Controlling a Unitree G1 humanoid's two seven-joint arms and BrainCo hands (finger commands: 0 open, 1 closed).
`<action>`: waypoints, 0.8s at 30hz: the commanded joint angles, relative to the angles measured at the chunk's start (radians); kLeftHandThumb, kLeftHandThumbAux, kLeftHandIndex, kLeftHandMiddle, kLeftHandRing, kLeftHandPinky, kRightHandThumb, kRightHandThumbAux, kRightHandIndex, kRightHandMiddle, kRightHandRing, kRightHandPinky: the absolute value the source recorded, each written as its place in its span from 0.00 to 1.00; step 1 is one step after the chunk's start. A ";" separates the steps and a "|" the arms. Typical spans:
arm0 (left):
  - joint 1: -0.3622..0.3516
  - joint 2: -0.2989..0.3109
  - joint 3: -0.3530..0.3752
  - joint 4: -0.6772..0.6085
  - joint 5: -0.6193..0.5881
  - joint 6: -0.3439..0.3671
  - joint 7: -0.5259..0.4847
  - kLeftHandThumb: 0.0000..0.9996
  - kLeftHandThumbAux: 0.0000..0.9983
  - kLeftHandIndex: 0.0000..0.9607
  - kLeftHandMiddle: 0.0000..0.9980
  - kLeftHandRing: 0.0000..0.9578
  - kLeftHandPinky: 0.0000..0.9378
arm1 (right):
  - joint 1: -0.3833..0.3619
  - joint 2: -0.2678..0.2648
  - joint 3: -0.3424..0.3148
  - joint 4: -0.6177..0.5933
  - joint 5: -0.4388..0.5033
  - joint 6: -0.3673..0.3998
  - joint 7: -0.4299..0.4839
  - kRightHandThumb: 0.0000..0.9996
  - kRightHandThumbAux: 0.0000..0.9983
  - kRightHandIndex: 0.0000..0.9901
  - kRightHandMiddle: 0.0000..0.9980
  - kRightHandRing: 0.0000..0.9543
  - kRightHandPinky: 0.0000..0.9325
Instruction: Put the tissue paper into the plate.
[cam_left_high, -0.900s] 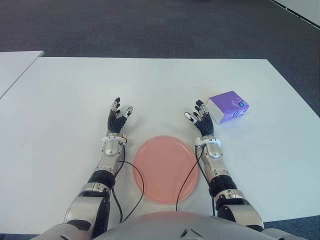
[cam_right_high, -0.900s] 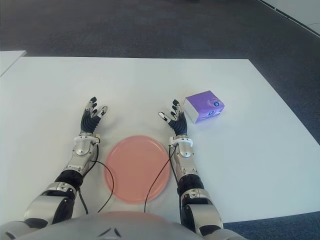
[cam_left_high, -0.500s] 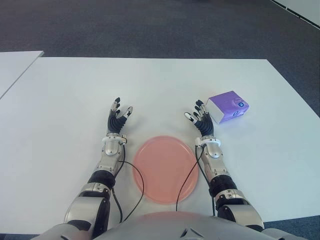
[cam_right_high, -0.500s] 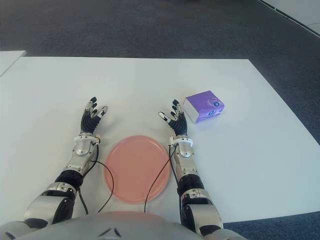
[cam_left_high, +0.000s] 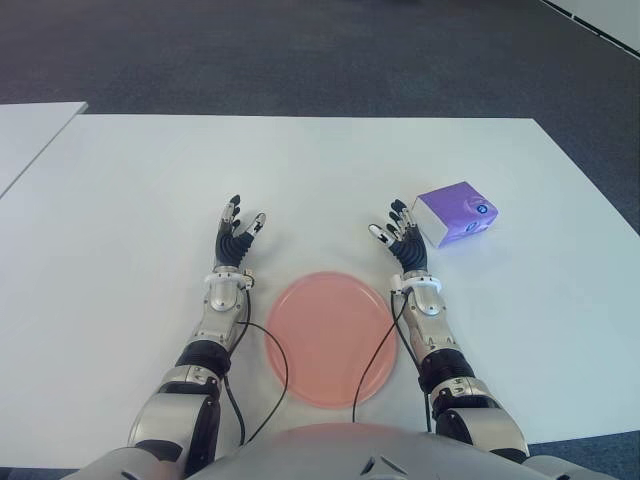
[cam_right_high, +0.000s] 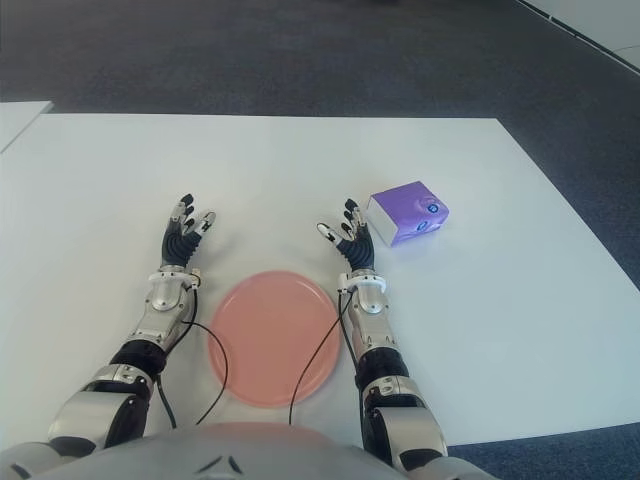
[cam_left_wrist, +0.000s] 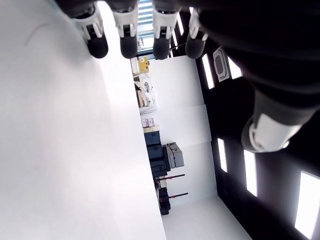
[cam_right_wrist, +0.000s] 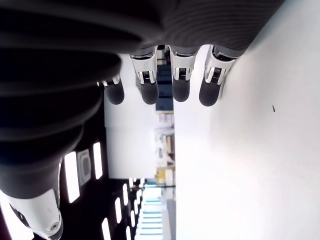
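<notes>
tissue paper (cam_left_high: 455, 214) sits just beyond right hand (cam_left_high: 402, 238) (fingers spread, empty).

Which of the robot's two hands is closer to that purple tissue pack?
The right hand. Its open fingers show just beside the purple tissue pack, not touching it. The left hand, also open, is on the far side of the pink plate.

A plate (cam_left_high: 328, 338) lies on the table (cam_left_high: 120, 250), directly in front of the robot. The left hand (cam_left_high: 235, 243) shows beyond the plate's left edge, the right hand (cam_left_high: 402, 240) beyond its right edge. A tissue pack (cam_left_high: 455, 214) lies just right of the right hand.
</notes>
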 joint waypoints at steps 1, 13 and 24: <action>0.030 -0.017 -0.008 0.035 0.008 0.036 0.011 0.06 0.54 0.00 0.00 0.00 0.00 | 0.040 0.005 0.001 0.037 -0.001 0.056 0.000 0.11 0.68 0.00 0.00 0.00 0.00; 0.005 -0.016 -0.004 0.073 0.002 0.030 0.006 0.05 0.54 0.00 0.00 0.00 0.00 | 0.002 -0.021 0.017 -0.394 -0.003 0.185 0.016 0.10 0.67 0.00 0.00 0.00 0.00; -0.008 -0.018 -0.010 0.099 0.009 0.025 0.019 0.06 0.54 0.00 0.00 0.00 0.00 | -0.225 -0.061 0.001 -0.470 -0.025 0.216 -0.017 0.08 0.65 0.01 0.00 0.00 0.00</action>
